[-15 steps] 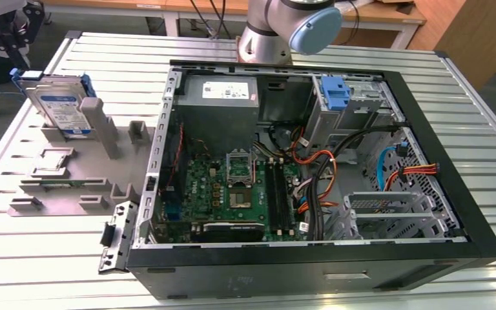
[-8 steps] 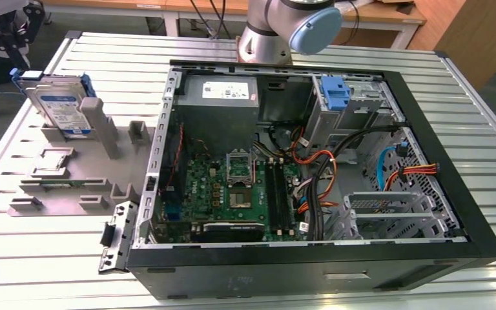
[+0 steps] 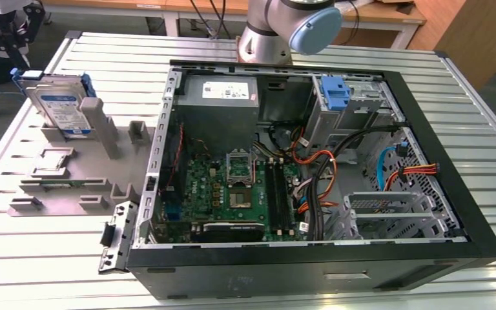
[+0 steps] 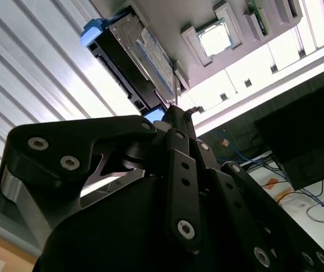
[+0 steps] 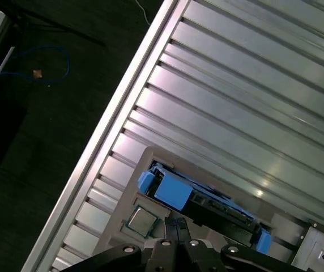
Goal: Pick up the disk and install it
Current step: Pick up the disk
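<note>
Disk [image 3: 61, 105] upright in grey rack [image 3: 59, 187], ten o'clock of computer case [image 3: 317, 265]: likely stiff, heavyish, shock-sensitive; best gripped across blue bracket [image 5: 172, 191] edges; tool [image 4: 179, 110] state untellable.

Arm [image 3: 263, 35]: round tube sections in brushed silver-grey metal with a smooth finish. Joint cap [image 3: 315, 27]: pale grey-blue, domed, closes off one joint housing.

Gripper [image 4: 176, 116]: mostly matte black. It is built from flat bar links [image 4: 82, 144] with rounded ends, pinned side by side and narrowing toward the tool tip. Screws [image 4: 185, 228]: silver, round heads with socket recesses, one at each pivot. Two sit on the broad link farthest back from the tip. Beside that link is a bright bare-metal plate [image 4: 102, 180] with an angled edge. Behind the links is a large, smooth black housing [image 4: 122, 232].

In the first wrist view, the same black links carry a row of silver screw heads [image 5: 165, 243].
</note>
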`<move>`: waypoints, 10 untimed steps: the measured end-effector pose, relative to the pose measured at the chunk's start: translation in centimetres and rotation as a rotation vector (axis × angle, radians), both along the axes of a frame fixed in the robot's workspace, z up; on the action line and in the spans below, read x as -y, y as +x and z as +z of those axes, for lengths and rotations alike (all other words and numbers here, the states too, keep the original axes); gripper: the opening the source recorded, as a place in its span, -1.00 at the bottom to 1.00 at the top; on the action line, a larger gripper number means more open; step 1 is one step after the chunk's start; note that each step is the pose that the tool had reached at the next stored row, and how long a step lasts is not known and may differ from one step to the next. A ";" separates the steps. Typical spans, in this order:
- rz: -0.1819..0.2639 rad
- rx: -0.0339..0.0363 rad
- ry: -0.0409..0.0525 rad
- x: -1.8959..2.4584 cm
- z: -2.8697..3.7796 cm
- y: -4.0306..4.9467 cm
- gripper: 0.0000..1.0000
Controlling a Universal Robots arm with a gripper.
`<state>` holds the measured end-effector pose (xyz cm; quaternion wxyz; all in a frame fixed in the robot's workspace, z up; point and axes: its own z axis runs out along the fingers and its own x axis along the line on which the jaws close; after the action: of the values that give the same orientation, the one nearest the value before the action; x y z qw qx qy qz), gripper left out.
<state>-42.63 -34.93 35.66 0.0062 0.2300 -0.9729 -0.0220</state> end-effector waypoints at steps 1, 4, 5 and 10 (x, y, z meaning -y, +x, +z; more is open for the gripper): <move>0.006 0.0000 0.0000 0.00 0.00 0.00 -0.80; 0.023 0.0001 0.0000 0.00 0.00 0.00 -0.80; 0.029 0.0000 0.0000 0.00 0.00 0.00 -0.80; 0.058 0.0000 0.0000 0.00 0.00 0.00 -0.80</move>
<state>-42.63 -34.93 35.66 0.0069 0.2580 -0.9659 -0.0218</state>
